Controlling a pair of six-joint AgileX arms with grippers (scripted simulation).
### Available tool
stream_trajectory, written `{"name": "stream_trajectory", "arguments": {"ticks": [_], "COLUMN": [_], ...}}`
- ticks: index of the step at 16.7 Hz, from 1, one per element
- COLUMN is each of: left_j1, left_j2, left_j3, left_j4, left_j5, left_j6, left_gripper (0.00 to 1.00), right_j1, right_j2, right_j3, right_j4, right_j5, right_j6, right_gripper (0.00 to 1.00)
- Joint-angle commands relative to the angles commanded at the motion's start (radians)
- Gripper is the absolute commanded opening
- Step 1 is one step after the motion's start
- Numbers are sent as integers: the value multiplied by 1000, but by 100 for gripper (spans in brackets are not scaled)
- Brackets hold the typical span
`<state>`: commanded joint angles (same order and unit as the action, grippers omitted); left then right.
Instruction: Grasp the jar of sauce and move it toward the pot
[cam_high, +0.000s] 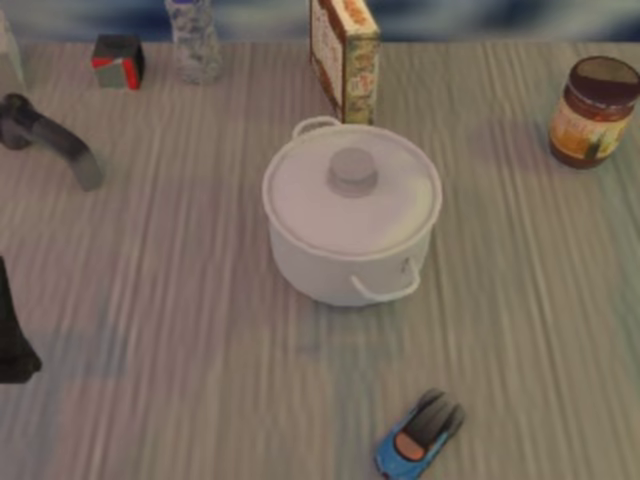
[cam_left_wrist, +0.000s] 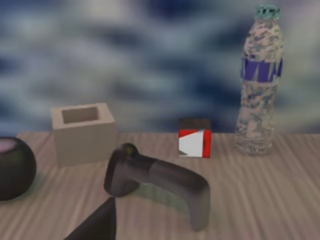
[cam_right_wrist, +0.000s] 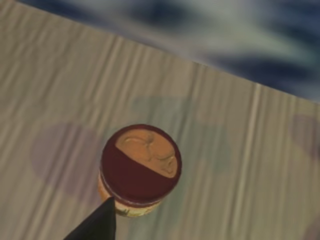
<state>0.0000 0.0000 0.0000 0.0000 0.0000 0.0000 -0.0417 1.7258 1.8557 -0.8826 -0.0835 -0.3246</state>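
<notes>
— So where's the right tool (cam_right_wrist: 90, 226)?
— Above the jar of sauce (cam_right_wrist: 139, 170), one dark fingertip beside its lid; whether its fingers are apart, I cannot tell. Nothing grasped yet.
— And the jar?
— Upright near the desk's (cam_high: 150, 300) far right corner, well apart from the central pot (cam_high: 350, 222); bare desk lies between. Left arm parked at the left edge.

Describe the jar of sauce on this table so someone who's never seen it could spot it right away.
Start at the big white pot mid-table, then look to the far right corner. The jar of sauce stands there alone: small, upright, dark red-brown, with a brown lid and yellow-orange label. Unlike the clear speckled bottle at the back left, it is short and squat.
</notes>
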Motion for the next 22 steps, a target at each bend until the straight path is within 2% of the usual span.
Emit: {"name": "stream_trajectory", "arguments": {"ticks": [5, 10, 18, 22], "left_j1": [0, 0, 0, 0], "left_j2": [0, 0, 0, 0], "left_j3": [0, 0, 0, 0], "left_j4": [0, 0, 0, 0], "left_j5": [0, 0, 0, 0], "left_j6": [0, 0, 0, 0], "left_gripper": [100, 100, 100, 100], "right_j1": [16, 31, 28, 39], "right_j2": [485, 785, 841, 860], "right_j3": [413, 640, 674, 643], "right_j4": [-207, -364, -395, -339], "right_j5": [-34, -56, -58, -58], "right_j6": [-104, -172, -184, -181], "right_gripper": [100, 100, 100, 100]}}
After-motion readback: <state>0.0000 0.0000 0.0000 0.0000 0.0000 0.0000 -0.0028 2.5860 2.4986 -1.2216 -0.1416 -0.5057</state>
